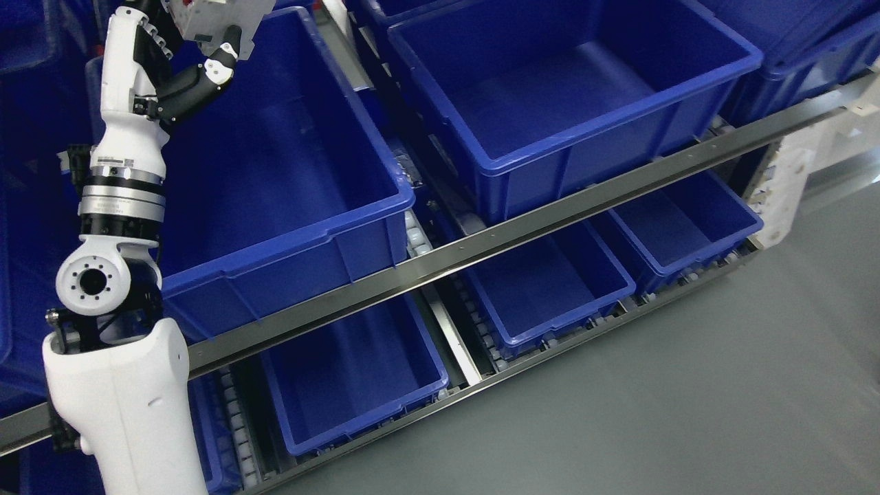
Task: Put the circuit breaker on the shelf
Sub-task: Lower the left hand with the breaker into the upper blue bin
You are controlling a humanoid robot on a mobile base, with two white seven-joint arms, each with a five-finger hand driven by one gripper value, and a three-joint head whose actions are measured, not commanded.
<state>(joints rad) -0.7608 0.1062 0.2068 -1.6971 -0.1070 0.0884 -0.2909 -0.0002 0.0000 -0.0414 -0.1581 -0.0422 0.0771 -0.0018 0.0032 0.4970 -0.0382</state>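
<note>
1. the circuit breaker (210, 17) is a pale grey-white block with small dark markings, seen at 11 o'clock against the top edge.
2. the left hand (206, 48) holds it from below, black-and-white fingers (223, 58) curled round its underside, above the far corner of the large blue bin (289, 227).
3. that bin looks bare inside, as does the neighbouring upper bin (584, 130) at 1 o'clock.
4. the lower bins (357, 405) beneath the metal rail (481, 240) also show bare floors.
</note>
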